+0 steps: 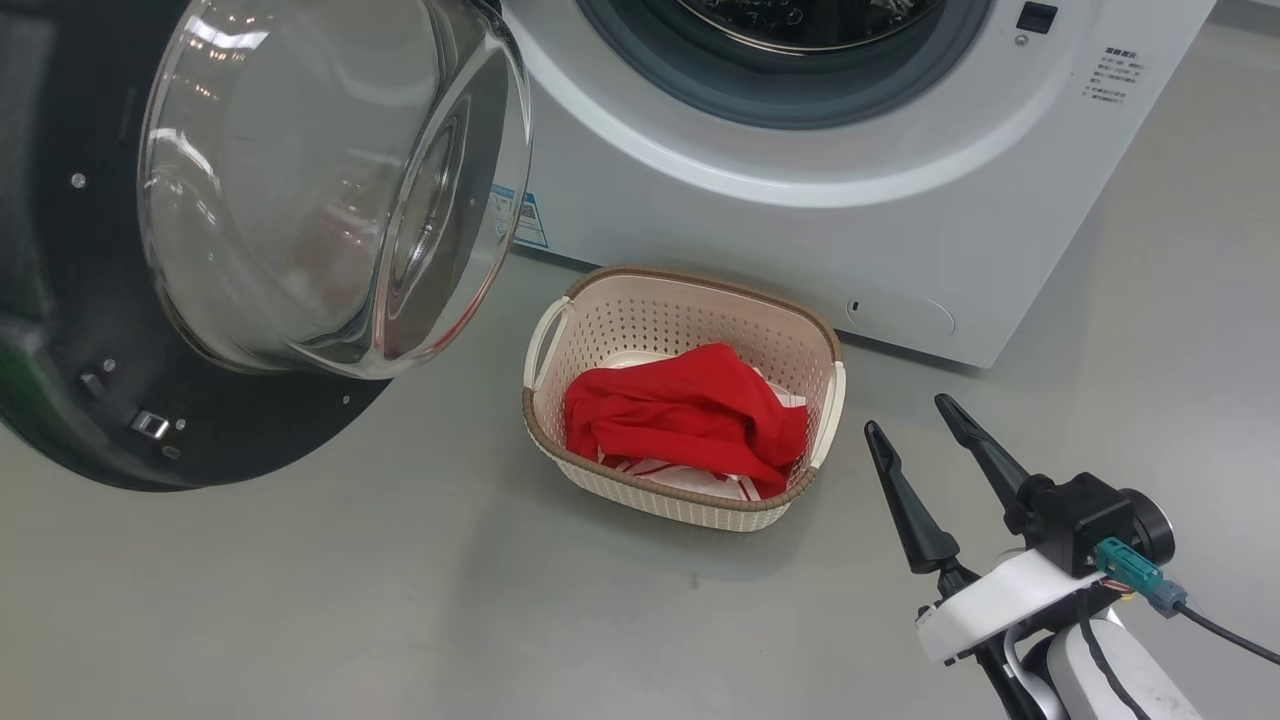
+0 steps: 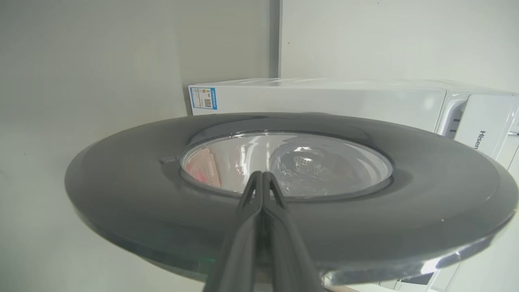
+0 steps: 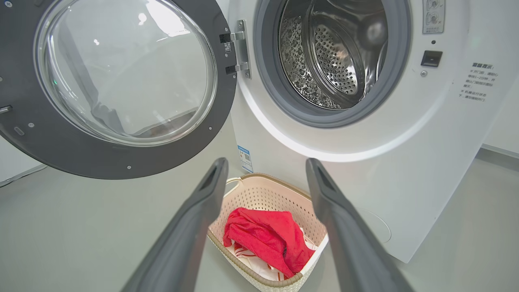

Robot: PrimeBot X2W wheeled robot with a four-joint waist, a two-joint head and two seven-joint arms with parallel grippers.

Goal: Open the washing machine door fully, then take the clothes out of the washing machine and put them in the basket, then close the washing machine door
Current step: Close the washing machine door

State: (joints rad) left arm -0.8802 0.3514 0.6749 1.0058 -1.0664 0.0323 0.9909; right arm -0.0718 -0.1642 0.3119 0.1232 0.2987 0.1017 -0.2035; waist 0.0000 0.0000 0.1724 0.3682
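The washing machine door (image 1: 80, 300) hangs swung open at the left, its glass bowl (image 1: 330, 180) bulging toward me. The washing machine (image 1: 800, 230) stands behind, and its steel drum (image 3: 332, 52) looks empty. On the floor in front sits the basket (image 1: 690, 283). The clothes (image 1: 690, 415) lie inside it, the plain red garment on top of a red-and-white striped one (image 3: 259, 263). My right gripper (image 1: 907, 414) hovers open to the right of the basket, holding nothing. My left gripper (image 2: 262, 173) is shut and empty. Its tips point at the door's outer face (image 2: 121, 182); I cannot tell whether they touch it.
Grey floor spreads around the basket and in front of the machine. The open door overhangs the floor at the left. A pale wall stands behind the machine (image 2: 324, 101) in the left wrist view. A blue label (image 1: 530, 220) marks the machine's front.
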